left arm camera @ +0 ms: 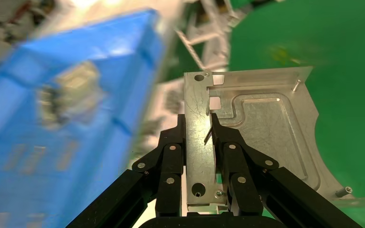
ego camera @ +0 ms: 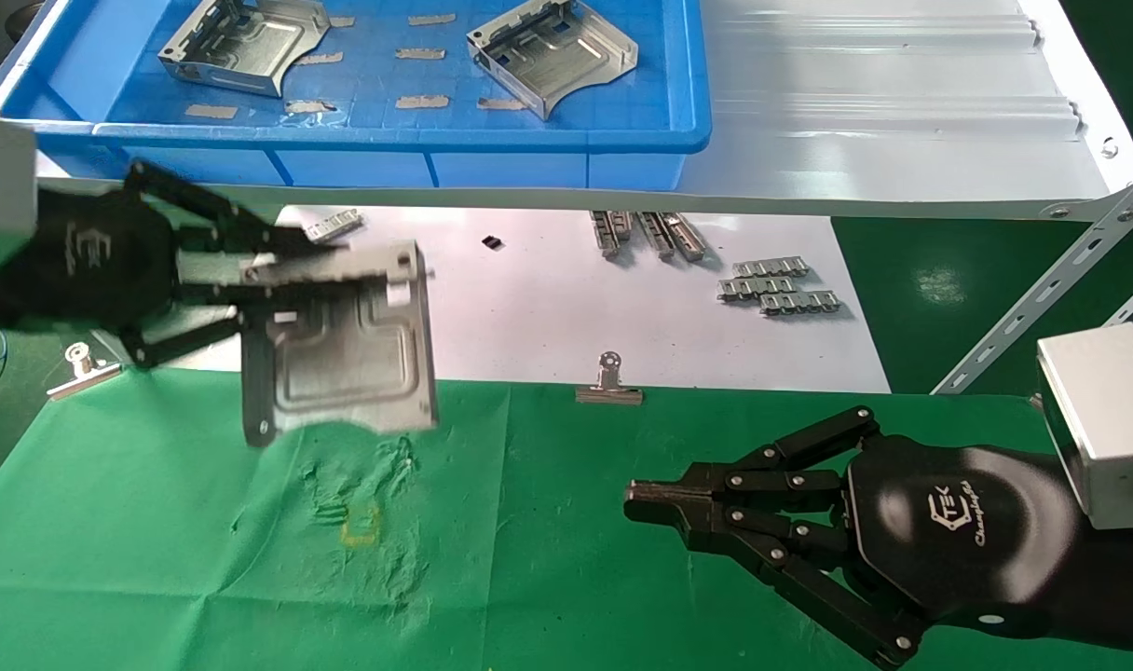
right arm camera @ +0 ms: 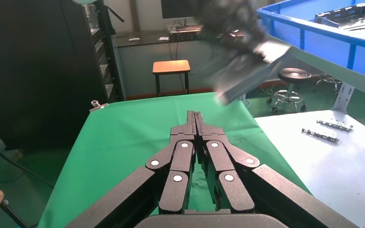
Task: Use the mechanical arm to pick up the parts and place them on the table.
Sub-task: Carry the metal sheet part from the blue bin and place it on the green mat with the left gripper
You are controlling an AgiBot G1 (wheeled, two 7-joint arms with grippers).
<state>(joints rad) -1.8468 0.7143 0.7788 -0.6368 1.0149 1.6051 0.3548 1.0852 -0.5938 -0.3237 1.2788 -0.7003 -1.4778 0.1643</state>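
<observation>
My left gripper [ego camera: 296, 270] is shut on the upturned edge of a silver bracket part [ego camera: 343, 354] and holds it in the air above the far left of the green table [ego camera: 566, 522]. In the left wrist view the fingers [left arm camera: 173, 142] pinch the bracket's rim [left arm camera: 266, 128]. Two more bracket parts [ego camera: 245, 42] [ego camera: 552, 51] lie in the blue tray [ego camera: 399, 140] on the shelf. My right gripper [ego camera: 636, 499] is shut and empty, high over the green cloth at the right; it also shows in the right wrist view [right arm camera: 196, 116].
A white sheet [ego camera: 548, 308] behind the cloth holds small toothed strips [ego camera: 776, 284]. Binder clips [ego camera: 608, 387] [ego camera: 82, 368] sit at the cloth's far edge. A silver-grey shelf [ego camera: 902, 121] overhangs the back. A faint yellow square mark [ego camera: 360, 524] lies on the cloth.
</observation>
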